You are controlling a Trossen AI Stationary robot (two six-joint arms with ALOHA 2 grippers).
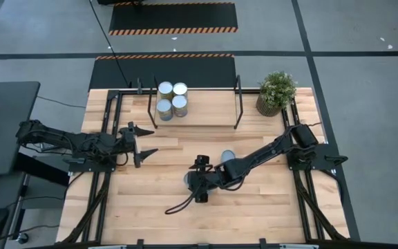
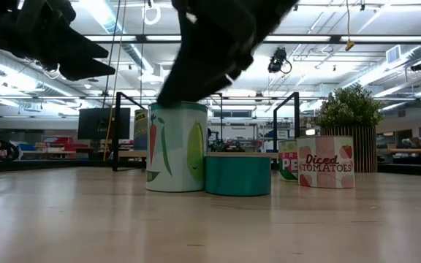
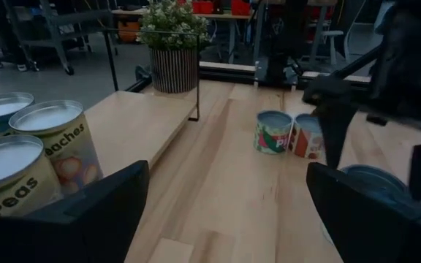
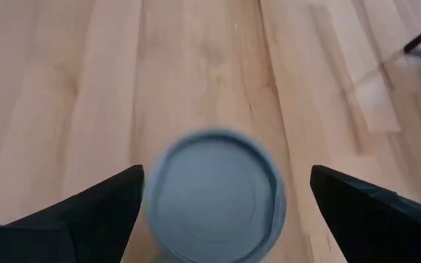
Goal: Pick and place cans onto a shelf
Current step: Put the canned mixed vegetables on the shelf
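Several cans stand on the wooden shelf [image 1: 206, 114] at its left end, among them a Peas can [image 3: 9, 175] and a Peaches can [image 3: 57, 142]. More cans stand on the table: a Diced Tomatoes can [image 2: 326, 161], a short teal can [image 2: 237, 174] and a tall can with vegetable pictures [image 2: 176, 146]. My right gripper [image 1: 194, 180] is open above a can with a bluish-grey top [image 4: 214, 193], one finger on either side of it, touching nothing that I can see. My left gripper [image 1: 142, 143] is open and empty, left of the shelf's near edge.
A potted green plant [image 1: 276, 92] stands at the far right corner, beside the shelf's black upright [image 1: 238, 100]. One can [image 1: 228, 156] stands beside my right arm. Bare tabletop lies farther toward the table's right. Bare tabletop [image 1: 254, 207] lies toward the near edge.
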